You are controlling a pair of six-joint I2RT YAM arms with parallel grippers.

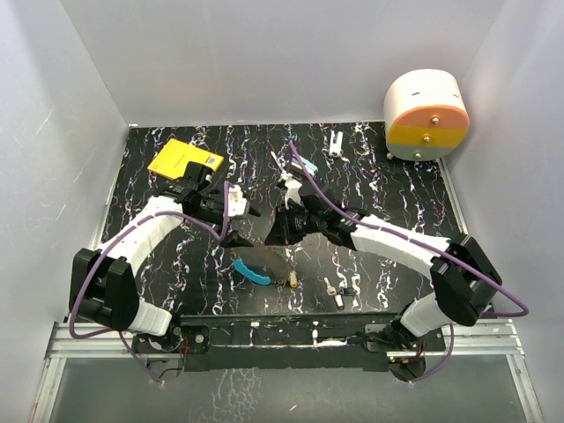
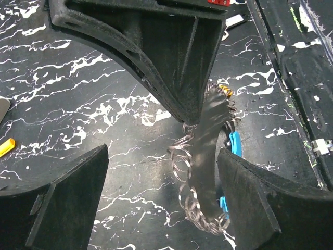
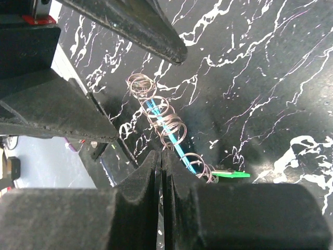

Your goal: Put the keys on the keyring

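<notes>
Centre of the overhead view: the right gripper, fingers pressed together on the thin wire of the keyring. Hangs from there toward lower centre, blue arc at the bottom end. In the right wrist view, shows as blurred silvery coils running from upper centre down to the closed right gripper at lower centre. At the lower right end of the coils, a green-headed key, touching or just beside the wire; cannot tell which.

Just left of that in the overhead view: the left gripper, spread wide and gripping nothing. In the left wrist view, one finger at lower left, one at lower right. Between them, the keyring, close to the right-hand finger; contact impossible to judge.

Lower centre of the overhead view: a yellow-headed key on the keyring, just right of the blue arc, then a few silver keys further right on the black marbled table, apart from the ring.

Upper left: a yellow card. Upper right: a round white, orange and yellow box.
</notes>
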